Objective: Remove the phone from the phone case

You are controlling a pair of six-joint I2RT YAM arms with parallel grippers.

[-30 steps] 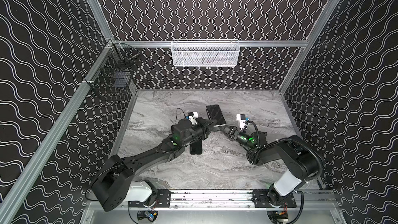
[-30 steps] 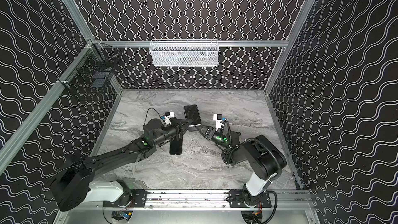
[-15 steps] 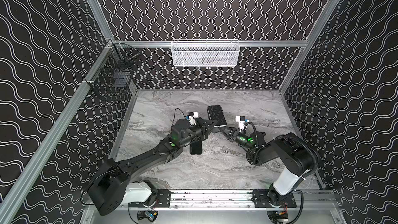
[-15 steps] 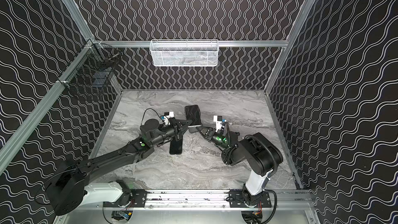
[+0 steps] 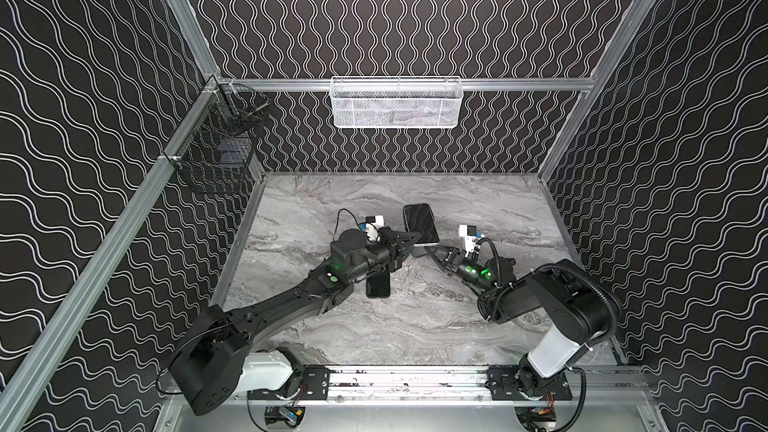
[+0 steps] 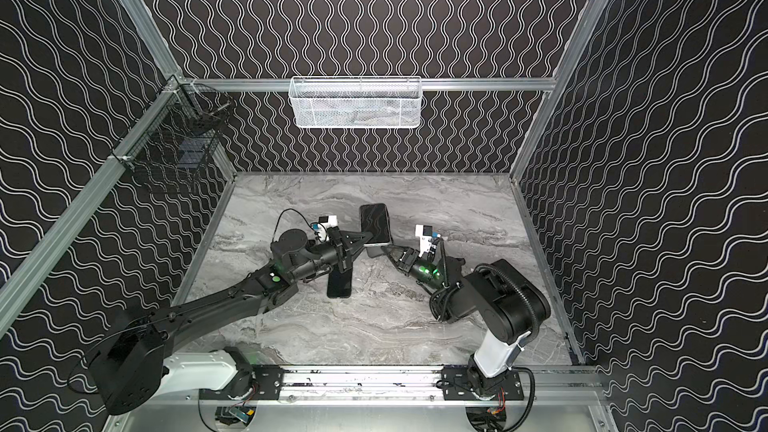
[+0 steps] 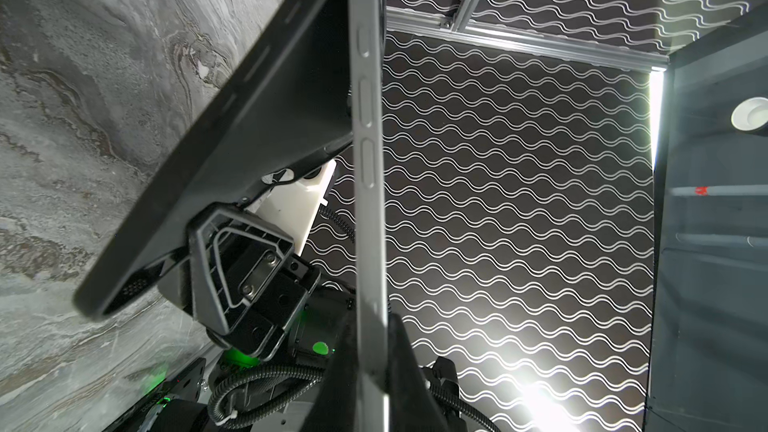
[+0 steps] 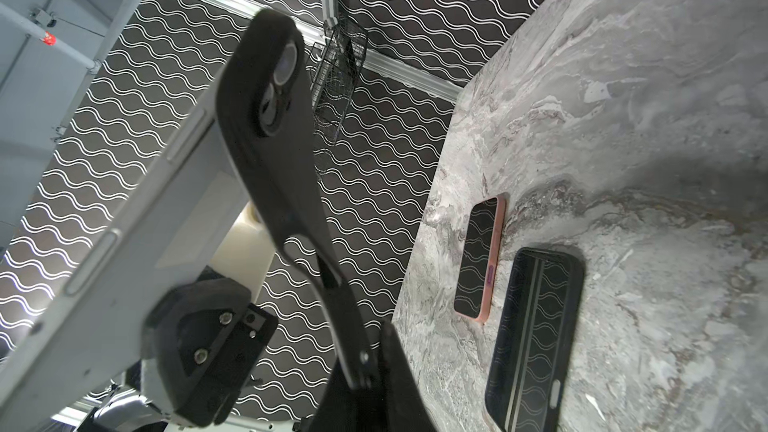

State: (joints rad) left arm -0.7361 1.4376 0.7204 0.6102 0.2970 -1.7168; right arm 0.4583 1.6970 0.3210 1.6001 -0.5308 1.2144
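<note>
The phone [image 5: 420, 224] is held above the table's middle, dark screen up in both top views. My left gripper [image 5: 410, 238] is shut on its silver edge [image 7: 365, 151]. The black phone case [image 7: 232, 151] is peeled away from the phone at one end and bends outward. My right gripper [image 8: 368, 351] is shut on the case's rim [image 8: 274, 160]; the camera cutout shows at the case's far end. The right gripper [image 5: 434, 248] sits just right of the left one, tips nearly meeting under the phone [image 6: 375, 224].
A dark phone [image 5: 378, 284] lies flat on the marble table [image 5: 415, 326] under the left arm; in the right wrist view it [image 8: 536, 338] lies beside a pink-cased phone [image 8: 482, 259]. A white basket [image 5: 395, 101] hangs on the back wall, a black wire basket [image 5: 216, 151] at the left.
Both arms have shifted slightly and the phone has moved a little to the right and turned. Both grips are unchanged.
</note>
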